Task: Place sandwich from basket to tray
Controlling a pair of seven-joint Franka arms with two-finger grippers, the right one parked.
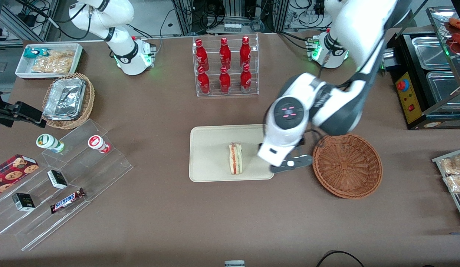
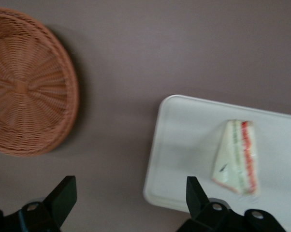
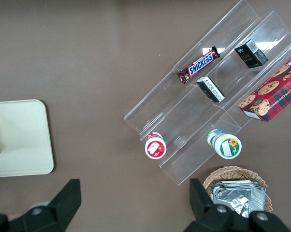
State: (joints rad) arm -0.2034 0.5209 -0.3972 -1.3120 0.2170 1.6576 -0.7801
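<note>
Cream tray [image 1: 209, 155] bears sandwich [image 1: 235, 158]; spread fingers [image 2: 197, 193] hover beside, apart.

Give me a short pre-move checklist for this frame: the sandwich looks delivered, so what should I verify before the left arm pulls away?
1. Sandwich lies on the tray, inside its rim: ok.
2. Basket holds nothing: ok.
3. Gripper is open with nothing between its fingers: ok.
4. Gripper is apart from the sandwich, above the tray edge nearest the basket: ok.
5. Sandwich lies stable, not propped on the rim: ok in the front view; its underside cannot be seen.
6. Wrapper undamaged: cannot tell.
</note>
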